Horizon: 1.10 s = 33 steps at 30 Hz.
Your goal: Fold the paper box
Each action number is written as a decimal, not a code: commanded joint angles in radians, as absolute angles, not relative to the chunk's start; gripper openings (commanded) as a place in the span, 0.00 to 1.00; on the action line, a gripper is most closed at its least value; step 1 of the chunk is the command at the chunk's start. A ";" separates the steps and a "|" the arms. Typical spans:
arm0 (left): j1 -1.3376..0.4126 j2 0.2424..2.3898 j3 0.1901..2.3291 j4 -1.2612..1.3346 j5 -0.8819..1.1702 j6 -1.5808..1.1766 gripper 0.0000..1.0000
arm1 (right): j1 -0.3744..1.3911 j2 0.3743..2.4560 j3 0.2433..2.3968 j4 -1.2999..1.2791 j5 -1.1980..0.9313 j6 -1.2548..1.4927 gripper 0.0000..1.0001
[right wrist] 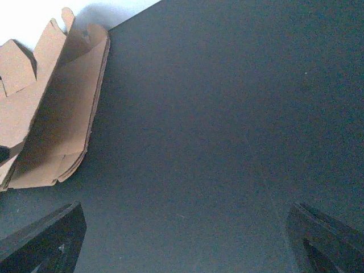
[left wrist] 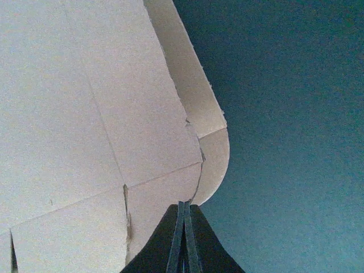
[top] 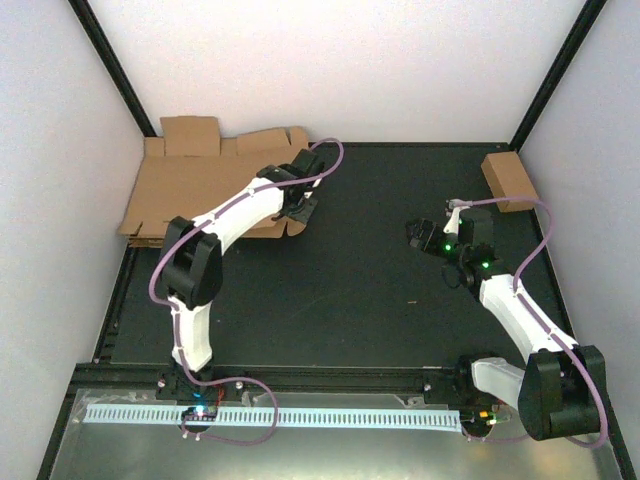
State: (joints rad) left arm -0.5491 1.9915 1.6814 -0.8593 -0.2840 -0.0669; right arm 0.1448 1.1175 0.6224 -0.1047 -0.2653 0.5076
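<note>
Steel shelf (top: 120, 450) fronts a black mat (top: 350, 300) enclosed by white walls (top: 400, 60). Left gripper (left wrist: 185, 206) is closed at the box (top: 190, 185) flap, back-left on the mat. Right gripper (top: 420, 235) gapes wide, holding nothing.

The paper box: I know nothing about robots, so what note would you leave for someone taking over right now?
Left pincer: shut, at the right edge of the paper box; whether it pinches a flap cannot be told.
Right pincer: open, empty, above the bare mat.
Box: back left corner, mostly a flat sheet, with its right-side flaps partly raised.
Done: hardly anything.
Left: raise the walls, tuck the tabs, close the lid.
The small closed box at the back right sits apart from both arms.
</note>
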 commanded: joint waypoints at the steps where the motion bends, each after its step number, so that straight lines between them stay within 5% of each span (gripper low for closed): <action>1: -0.582 1.927 1.654 -0.865 -0.305 -0.080 0.02 | 0.149 1.124 0.641 -0.102 -0.270 0.514 1.00; 11: -0.660 1.860 1.623 -0.888 -0.302 -0.110 0.02 | 0.149 1.128 0.637 -0.090 -0.294 0.519 1.00; 18: -0.677 1.770 1.568 -0.857 -0.256 -0.116 0.02 | 0.199 1.242 0.682 0.003 -0.492 0.604 1.00; 33: -0.679 1.631 1.293 -0.601 -0.128 -0.086 0.02 | 0.322 1.678 1.043 0.112 -0.670 0.763 0.76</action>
